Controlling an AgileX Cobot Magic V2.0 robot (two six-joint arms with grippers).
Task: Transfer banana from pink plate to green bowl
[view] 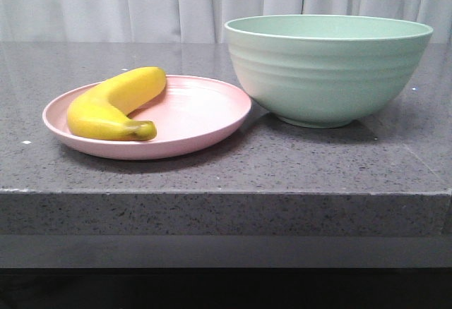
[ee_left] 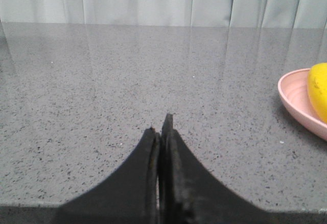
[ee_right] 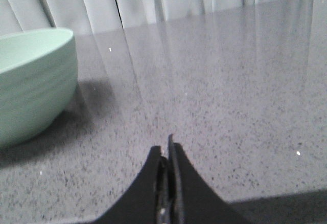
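The yellow banana [view: 116, 103] lies on the left part of the pink plate [view: 205, 111], its dark stem tip toward the front. The green bowl [view: 326, 69] stands upright just right of the plate, empty as far as I can see. My left gripper [ee_left: 160, 127] is shut and empty, low over bare counter; the pink plate [ee_left: 296, 101] and a bit of banana [ee_left: 319, 88] show at the edge of the left wrist view. My right gripper [ee_right: 166, 150] is shut and empty over bare counter, with the green bowl [ee_right: 30, 86] off to its side. Neither gripper shows in the front view.
The dark grey speckled counter [view: 226, 171] has its front edge close below the plate and bowl. A pale curtain [view: 176, 2] hangs behind the counter.
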